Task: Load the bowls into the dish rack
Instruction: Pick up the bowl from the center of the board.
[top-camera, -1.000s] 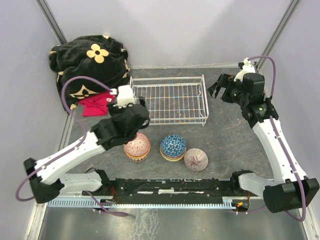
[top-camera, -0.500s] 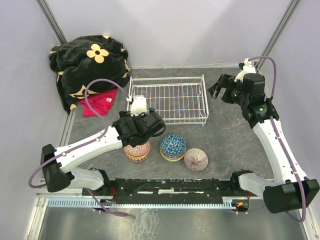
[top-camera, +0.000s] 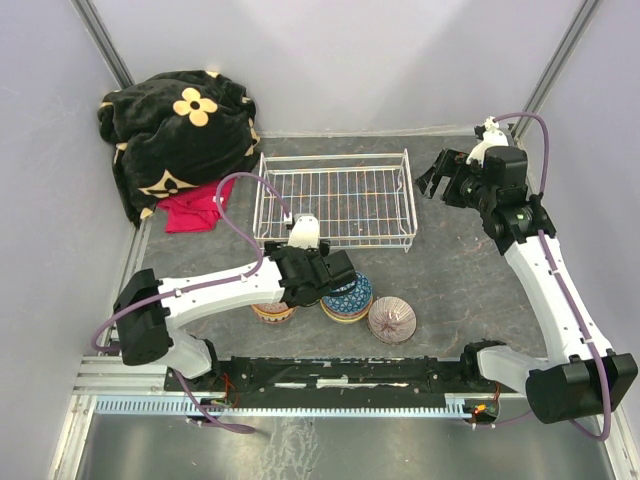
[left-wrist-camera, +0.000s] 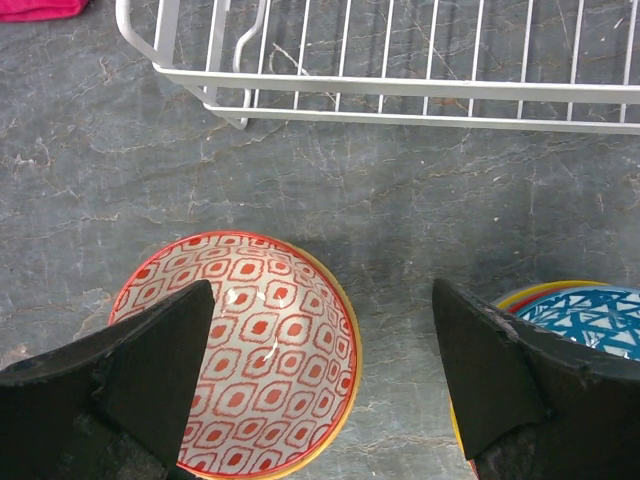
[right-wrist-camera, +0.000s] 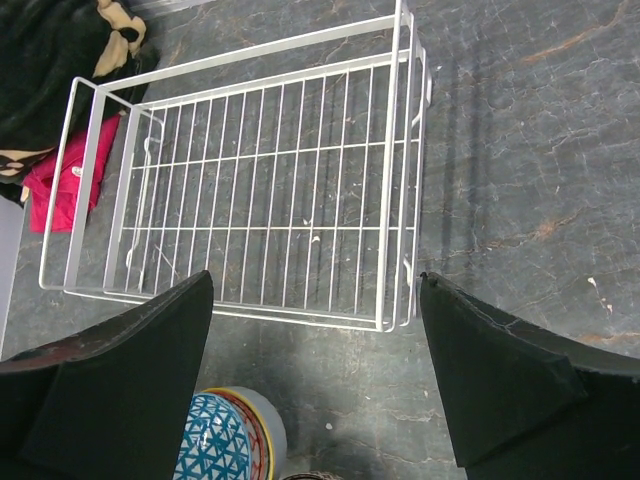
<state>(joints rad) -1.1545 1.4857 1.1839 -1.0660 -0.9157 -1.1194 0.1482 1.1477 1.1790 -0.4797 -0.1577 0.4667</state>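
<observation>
Three bowls stand in a row in front of the white wire dish rack, which holds nothing. The pink-patterned bowl is partly hidden under my left arm. Right of it are the blue bowl and the purple-white bowl. My left gripper hangs open above the gap between the pink bowl and the blue bowl, with part of the pink bowl and some table in view between its fingers. My right gripper is open, high beside the rack's right end; its view looks down on the rack and the blue bowl.
A black blanket with tan flowers is heaped at the back left, and a red cloth lies beside the rack's left end. Grey walls close the back and sides. The arms' mounting rail runs along the near edge.
My left arm has swung right and nearer, from beside the rack's left front corner to above the pink and blue bowls. The right arm has stayed where it was.
</observation>
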